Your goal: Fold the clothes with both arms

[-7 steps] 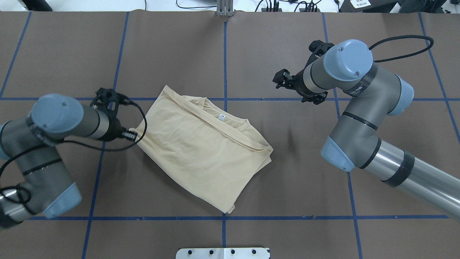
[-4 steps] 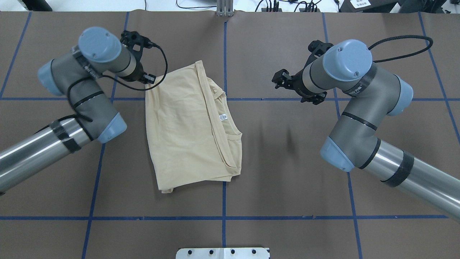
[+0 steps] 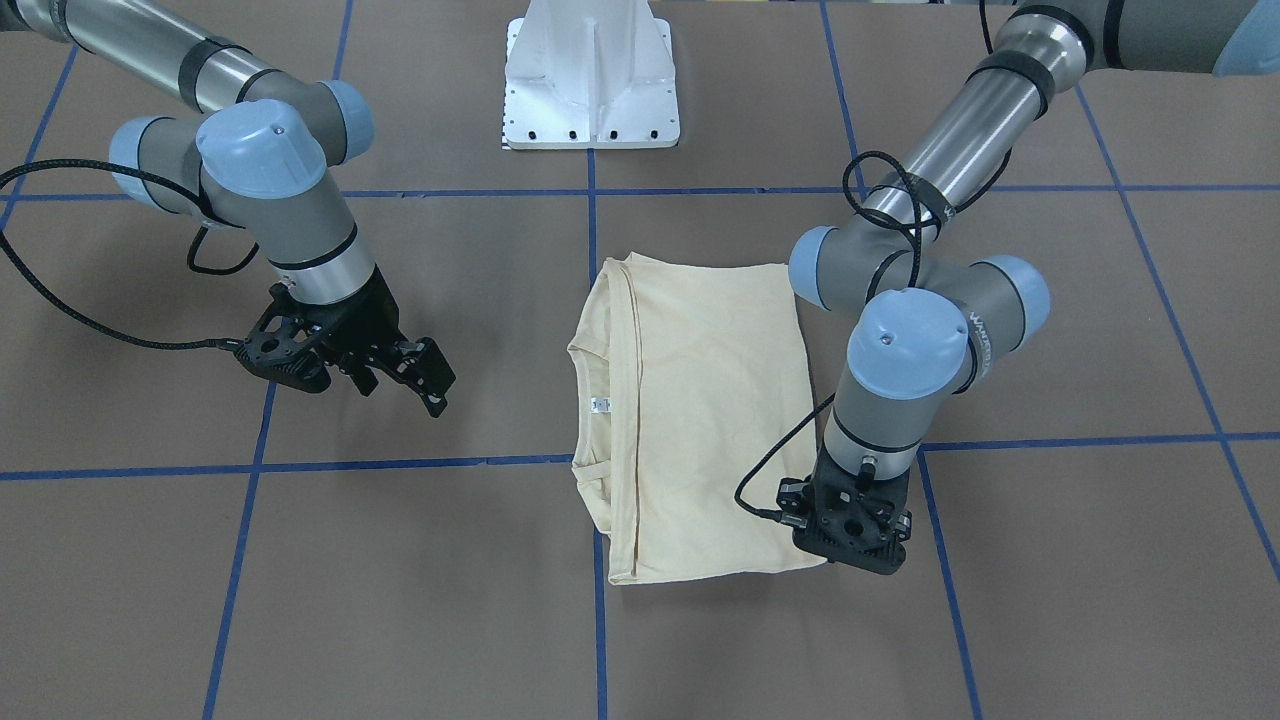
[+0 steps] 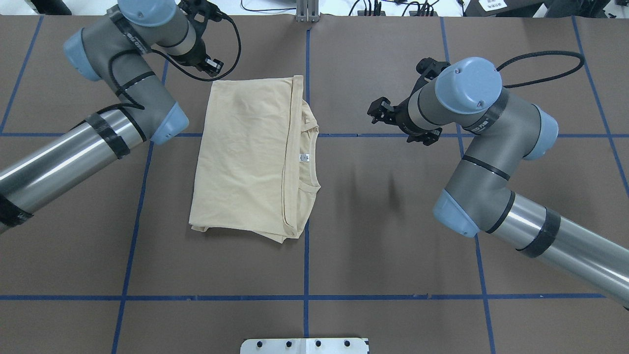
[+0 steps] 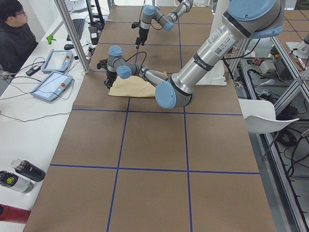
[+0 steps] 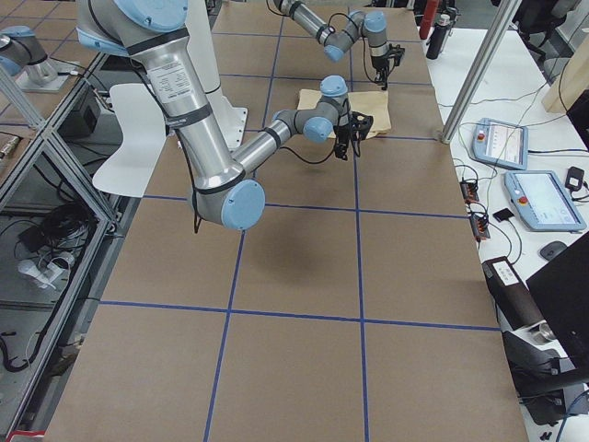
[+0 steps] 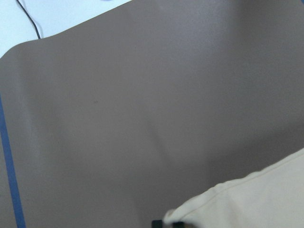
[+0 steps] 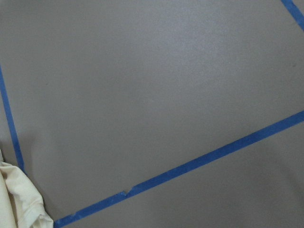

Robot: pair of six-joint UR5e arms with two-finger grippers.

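Observation:
The cream-yellow shirt (image 4: 245,157) lies folded into a rough rectangle on the brown table, left of the centre line. Its neck opening and small white label (image 4: 304,158) face the middle, and the print does not show. My left gripper (image 4: 212,69) stands at the shirt's far-left corner, pointing down, opening to release that corner. In the left wrist view the fabric corner (image 7: 266,199) sits at the bottom edge. In the front-facing view that gripper (image 3: 848,535) is over the shirt's (image 3: 700,420) near-right corner. My right gripper (image 3: 415,375) hangs open above bare table, well clear of the shirt.
Blue tape lines (image 4: 307,98) divide the brown table cover. The white pedestal base (image 3: 590,90) stands at the robot's side. A person (image 5: 14,34) sits beyond the far table edge beside tablets (image 5: 53,72). Bottles (image 5: 19,176) lie at one table end.
My left arm swung away from the robot, dragging the shirt's corner with it. The shirt turned from a diagonal lie to nearly square with the grid. The right arm barely shifted.

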